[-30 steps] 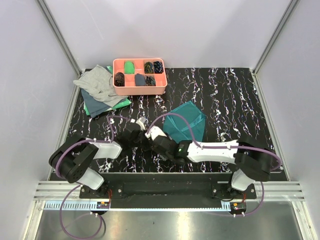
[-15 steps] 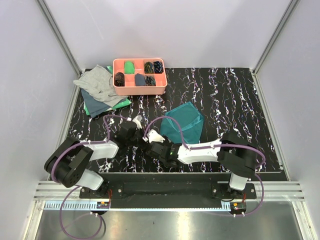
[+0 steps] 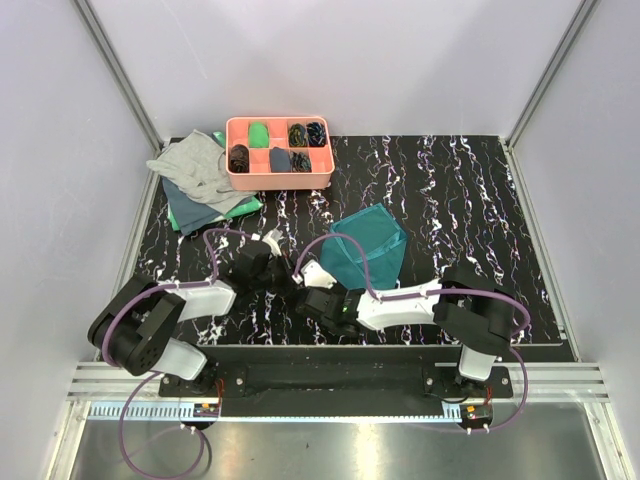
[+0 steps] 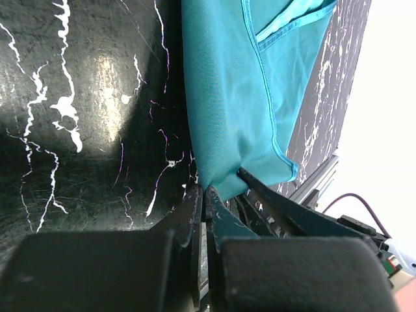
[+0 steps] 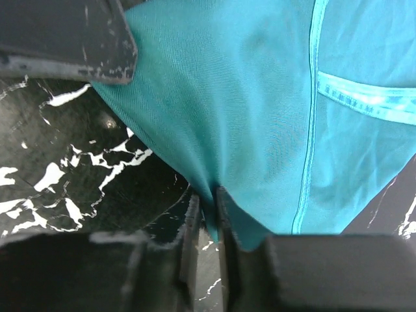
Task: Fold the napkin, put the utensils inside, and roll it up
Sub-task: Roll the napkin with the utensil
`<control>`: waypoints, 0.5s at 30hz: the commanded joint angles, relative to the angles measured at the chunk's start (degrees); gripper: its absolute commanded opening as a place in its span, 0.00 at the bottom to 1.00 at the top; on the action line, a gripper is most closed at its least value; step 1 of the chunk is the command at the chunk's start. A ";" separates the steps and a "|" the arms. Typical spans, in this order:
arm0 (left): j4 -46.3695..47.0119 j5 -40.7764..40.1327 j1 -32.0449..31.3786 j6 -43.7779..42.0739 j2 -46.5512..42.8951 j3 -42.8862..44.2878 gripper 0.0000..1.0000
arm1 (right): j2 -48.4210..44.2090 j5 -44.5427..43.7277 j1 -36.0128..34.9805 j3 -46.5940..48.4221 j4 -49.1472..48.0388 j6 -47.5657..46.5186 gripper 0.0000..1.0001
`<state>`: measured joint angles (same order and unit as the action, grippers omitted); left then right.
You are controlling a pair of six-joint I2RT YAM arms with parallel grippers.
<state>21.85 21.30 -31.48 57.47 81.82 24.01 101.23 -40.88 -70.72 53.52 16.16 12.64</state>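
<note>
The teal napkin [image 3: 368,245] lies bunched on the black marbled table, right of centre. My left gripper [image 3: 292,272] and right gripper [image 3: 318,274] meet at its near-left corner. In the left wrist view the left gripper [image 4: 205,195] is shut on a pinched corner of the napkin [image 4: 234,97], with a finger of the right gripper [image 4: 279,208] close beside it. In the right wrist view the right gripper [image 5: 208,195] is shut on a fold of the napkin [image 5: 247,110], with a finger of the left gripper [image 5: 78,39] at the upper left. The orange fork and the teal spoon are out of view.
A salmon compartment tray [image 3: 279,180] holding several small dark and green items stands at the back left. A light grey cloth [image 3: 195,165] lies on darker green cloths [image 3: 200,212] left of it. Purple cables loop over both arms.
Both grippers have shifted a little, staying together on the napkin's corner. The right arm's forearm has drawn left and the napkin has followed slightly.
</note>
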 commanded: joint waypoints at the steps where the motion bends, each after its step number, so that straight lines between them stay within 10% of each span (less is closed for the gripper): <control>1: 1.71 2.08 0.55 -1.66 -0.26 1.83 0.02 | -1.12 1.06 -0.12 -0.78 -2.71 -1.04 0.14; 5: 3.38 3.74 1.60 -1.58 -0.26 0.87 0.34 | -0.95 6.93 0.66 -0.35 -2.89 -4.11 0.06; 15: -4.17 -1.43 6.08 -9.03 -9.30 -2.48 0.69 | -5.17 33.92 8.74 4.13 4.83 -5.26 0.00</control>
<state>20.64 23.20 -25.85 54.30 77.12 21.85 98.78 -23.24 -65.56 54.39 16.36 7.46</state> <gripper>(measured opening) 0.663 0.010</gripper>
